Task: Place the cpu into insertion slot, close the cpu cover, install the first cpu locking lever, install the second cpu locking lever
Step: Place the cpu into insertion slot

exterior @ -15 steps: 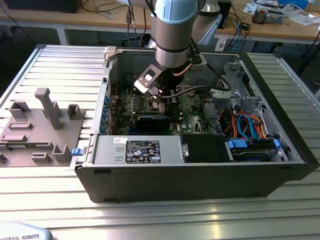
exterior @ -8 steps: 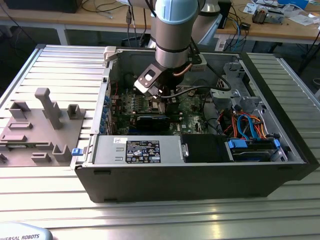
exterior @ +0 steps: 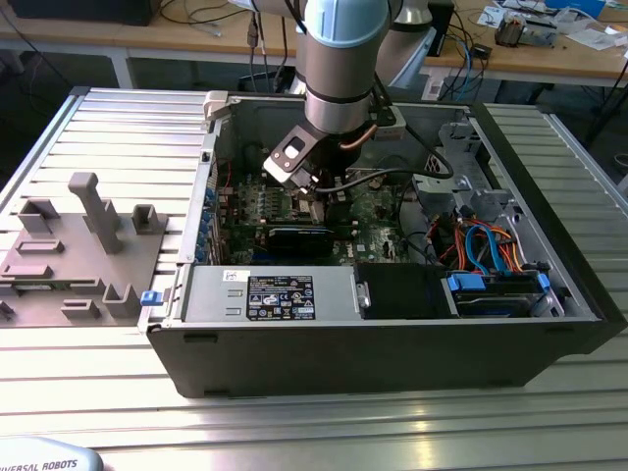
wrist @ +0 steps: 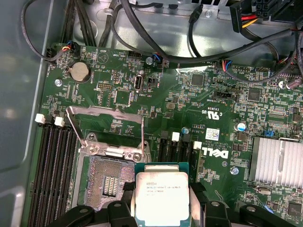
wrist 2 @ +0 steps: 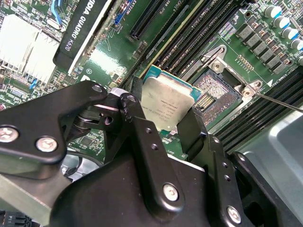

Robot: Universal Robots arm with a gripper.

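Inside an open computer case [exterior: 392, 353], the robot arm's gripper [wrist 2: 163, 111] is clamped on the cpu [wrist: 161, 196], with one black finger [wrist 2: 194, 135] on each of two opposite edges. The chip hangs silver face toward the cameras, just beside the insertion slot [wrist: 106, 182] and apart from it, not yet over the recess.

The slot lies near the middle of the green circuit board [wrist: 123, 71], between two banks of long black slots. Its dark square bed of contacts is bare. The cpu cover [wrist: 104, 112] is swung up on its hinge at one edge of the slot. A thin wire locking lever [wrist 2: 279, 101] stands free of its catch (a second rod shows beside the cover in the first wrist view).

Judging by this, none of the four steps is finished: seating the chip, shutting the cover and latching both levers are all left undone.

The cpu is a thin square with a teal-green rim around a raised, dull silver lid bearing small print. It looks clean and undamaged.
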